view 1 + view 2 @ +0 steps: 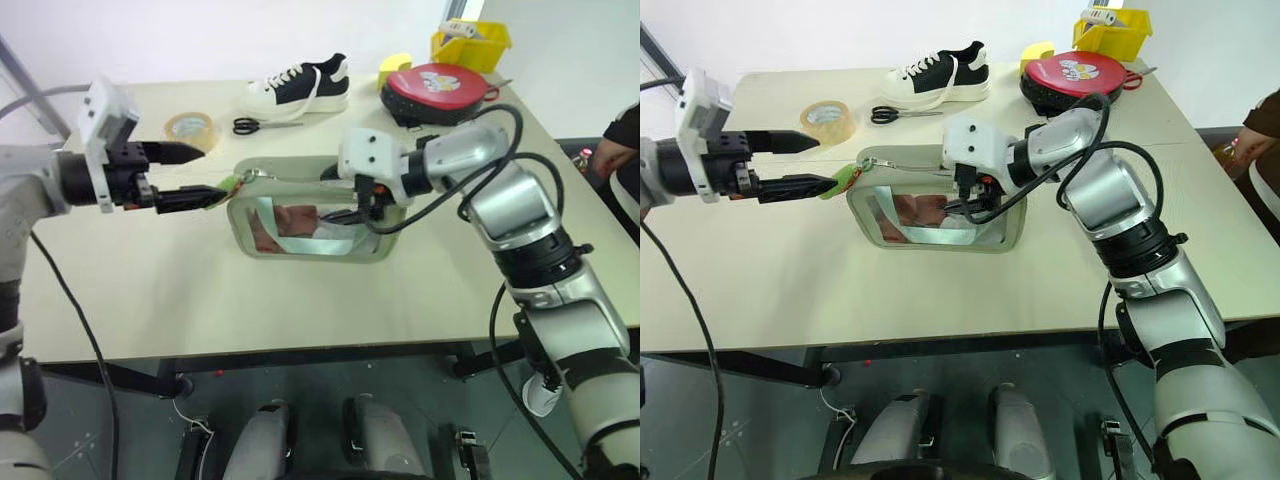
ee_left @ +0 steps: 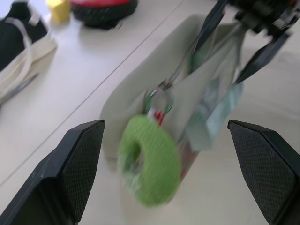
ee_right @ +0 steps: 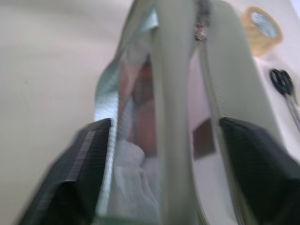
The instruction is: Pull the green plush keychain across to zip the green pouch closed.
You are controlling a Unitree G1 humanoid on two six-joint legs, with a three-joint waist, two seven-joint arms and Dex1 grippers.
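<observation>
With both grippers spread wide and holding nothing, the left gripper [image 1: 188, 175] brackets the green plush keychain [image 2: 149, 161] at the green pouch's [image 1: 305, 258] left end; the right gripper [image 1: 362, 203] straddles the pouch's right end. Close squarely on the plush before pulling.

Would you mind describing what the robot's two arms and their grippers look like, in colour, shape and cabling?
Both arms are silver-grey rounded shells with black joint bands. Each wrist carries a white boxy camera housing. The left gripper and right gripper each have two black, pointed fingers; the fingers have finely textured pads. Black cables loop loosely around the right forearm, and another black cable hangs from the left arm.
</observation>
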